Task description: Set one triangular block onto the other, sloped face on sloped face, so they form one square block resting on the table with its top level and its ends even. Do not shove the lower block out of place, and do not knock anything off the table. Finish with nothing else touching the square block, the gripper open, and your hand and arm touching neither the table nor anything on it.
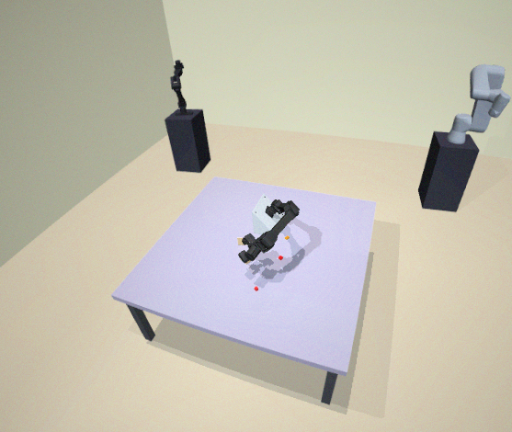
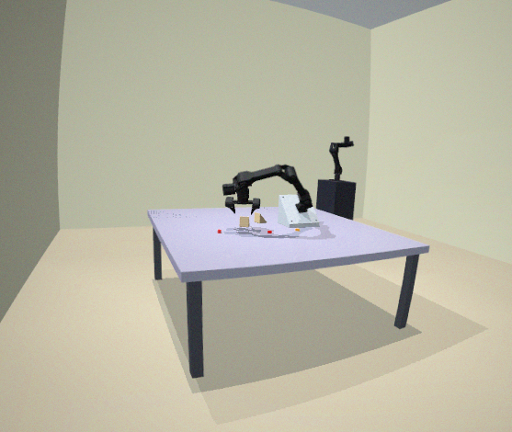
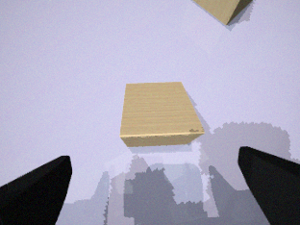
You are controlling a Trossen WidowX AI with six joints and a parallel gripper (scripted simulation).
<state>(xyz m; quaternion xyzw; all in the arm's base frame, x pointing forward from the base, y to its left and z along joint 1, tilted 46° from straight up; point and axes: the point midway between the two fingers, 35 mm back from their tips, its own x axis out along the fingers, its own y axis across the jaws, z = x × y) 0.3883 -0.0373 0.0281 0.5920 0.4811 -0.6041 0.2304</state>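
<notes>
While fingers spread wide, near block [image 3: 159, 114] sits well apart from far block [image 3: 222, 9]

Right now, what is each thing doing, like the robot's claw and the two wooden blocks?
Black parallel-jaw gripper: open, holding nothing, hanging above the near block.
Near tan wooden triangular block: lying on the table, untouched, between the fingertip lines.
Far tan wooden triangular block: lying on the table, apart from the first, not stacked.
Small red cubes: lying loose on the table.
Lavender square table: standing on four dark legs.
</notes>
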